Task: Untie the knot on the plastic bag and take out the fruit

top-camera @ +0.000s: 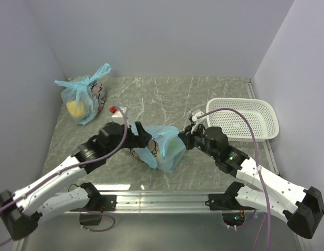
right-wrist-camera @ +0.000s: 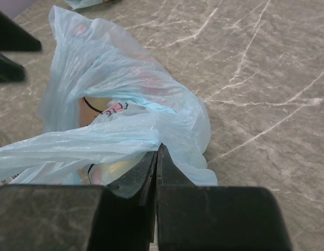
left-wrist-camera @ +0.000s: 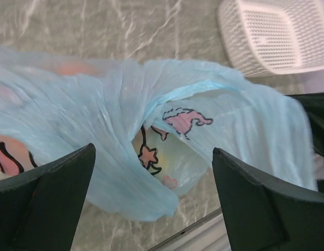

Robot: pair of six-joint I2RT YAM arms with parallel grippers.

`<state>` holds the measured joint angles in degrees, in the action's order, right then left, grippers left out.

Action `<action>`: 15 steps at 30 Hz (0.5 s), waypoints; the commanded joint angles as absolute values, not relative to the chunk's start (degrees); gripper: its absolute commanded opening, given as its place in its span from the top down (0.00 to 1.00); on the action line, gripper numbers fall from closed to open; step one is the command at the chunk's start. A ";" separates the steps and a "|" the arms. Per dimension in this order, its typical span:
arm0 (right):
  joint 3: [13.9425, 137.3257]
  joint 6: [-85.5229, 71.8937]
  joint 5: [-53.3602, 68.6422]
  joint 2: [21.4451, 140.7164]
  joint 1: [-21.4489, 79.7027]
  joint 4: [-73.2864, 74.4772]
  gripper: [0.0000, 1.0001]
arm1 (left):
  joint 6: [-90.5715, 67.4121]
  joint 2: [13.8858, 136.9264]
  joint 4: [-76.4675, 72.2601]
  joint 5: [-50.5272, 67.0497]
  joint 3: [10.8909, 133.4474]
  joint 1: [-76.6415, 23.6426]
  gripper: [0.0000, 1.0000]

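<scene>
The light-blue plastic bag (top-camera: 163, 148) with cartoon print lies on the marble table between my two grippers. My left gripper (top-camera: 144, 137) is open, its jaws wide on either side of the bag's gathered film (left-wrist-camera: 120, 104) without pinching it. My right gripper (top-camera: 187, 137) is shut on a stretched strand of the bag's film (right-wrist-camera: 73, 144) at its jaw tips (right-wrist-camera: 158, 149). The bag's mouth gapes in the left wrist view. The fruit shows only as orange and yellowish tints through the film (left-wrist-camera: 73, 68). I see no knot on this bag.
A second blue bag (top-camera: 82, 99) with a yellow lump stands tied at the back left. A white perforated basket (top-camera: 240, 119) sits at the right and also shows in the left wrist view (left-wrist-camera: 277, 31). A small white camera mount sits on the left gripper.
</scene>
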<state>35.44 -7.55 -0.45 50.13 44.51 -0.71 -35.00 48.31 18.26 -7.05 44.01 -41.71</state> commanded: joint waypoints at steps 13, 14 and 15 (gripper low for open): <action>37.71 -7.73 -5.01 48.96 46.93 -1.05 1.00 | -64.24 64.95 33.75 -47.28 47.81 -63.37 0.08; 37.71 -7.82 -5.10 48.87 47.02 -1.05 1.00 | -64.51 65.73 33.14 -48.07 47.20 -63.37 0.10; 37.71 -7.91 -5.01 48.78 47.02 -1.05 1.00 | -64.69 66.09 32.61 -48.42 46.76 -63.37 0.12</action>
<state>36.10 -7.64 -4.08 49.98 46.41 0.08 -60.38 65.32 32.36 -42.33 46.19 -63.05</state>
